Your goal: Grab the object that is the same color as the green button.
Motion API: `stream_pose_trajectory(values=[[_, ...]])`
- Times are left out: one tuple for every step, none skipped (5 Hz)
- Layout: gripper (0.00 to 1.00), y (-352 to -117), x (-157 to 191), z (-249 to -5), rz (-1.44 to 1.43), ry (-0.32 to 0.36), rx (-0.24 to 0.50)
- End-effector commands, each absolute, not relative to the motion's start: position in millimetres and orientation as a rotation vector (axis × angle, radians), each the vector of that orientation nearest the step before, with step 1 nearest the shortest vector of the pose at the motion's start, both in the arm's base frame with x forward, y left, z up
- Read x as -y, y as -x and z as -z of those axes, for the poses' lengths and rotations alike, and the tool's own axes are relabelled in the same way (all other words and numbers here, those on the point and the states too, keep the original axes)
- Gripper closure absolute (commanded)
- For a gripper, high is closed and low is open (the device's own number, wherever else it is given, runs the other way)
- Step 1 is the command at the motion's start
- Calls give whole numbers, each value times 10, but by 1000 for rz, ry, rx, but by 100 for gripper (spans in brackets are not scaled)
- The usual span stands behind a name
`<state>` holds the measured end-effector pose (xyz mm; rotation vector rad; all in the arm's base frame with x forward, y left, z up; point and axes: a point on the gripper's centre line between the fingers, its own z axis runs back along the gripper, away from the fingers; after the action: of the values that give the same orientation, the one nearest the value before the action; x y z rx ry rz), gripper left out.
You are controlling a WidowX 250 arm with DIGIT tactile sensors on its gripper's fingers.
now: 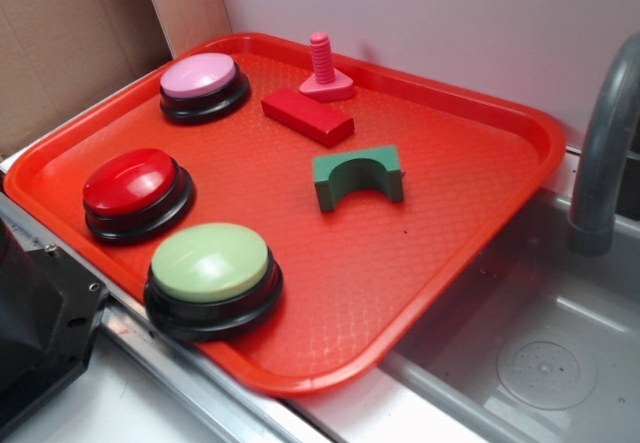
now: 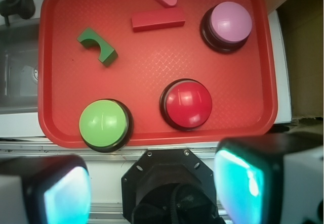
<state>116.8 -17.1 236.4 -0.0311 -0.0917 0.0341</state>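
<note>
A small dark green arch block [image 1: 358,176] lies on the red tray [image 1: 450,223], right of centre; in the wrist view it [image 2: 97,45] is at the upper left. The pale green button [image 1: 211,263] on a black base sits at the tray's near corner, also in the wrist view [image 2: 104,124]. My gripper [image 2: 154,191] is open and empty, its two fingers wide apart, high above the robot base [image 2: 169,186] and short of the tray's near edge. The gripper does not show in the exterior view.
A red button [image 1: 134,183], a pink button [image 1: 201,77], a red rectangular block [image 1: 308,116] and a pink bolt piece [image 1: 325,71] share the tray. A sink basin [image 1: 540,363] with a grey faucet [image 1: 605,143] lies to the right. Cardboard [image 1: 70,43] stands behind.
</note>
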Motion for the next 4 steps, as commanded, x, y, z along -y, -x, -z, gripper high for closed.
stream_pose_trajectory(values=[[0,-1168,171,-2364,-34,31,92],[0,-1669,517,-1912,137,111,177],[0,-2103,715,-1671,180,184,224],[0,-2437,868,-1212,160,178,196]])
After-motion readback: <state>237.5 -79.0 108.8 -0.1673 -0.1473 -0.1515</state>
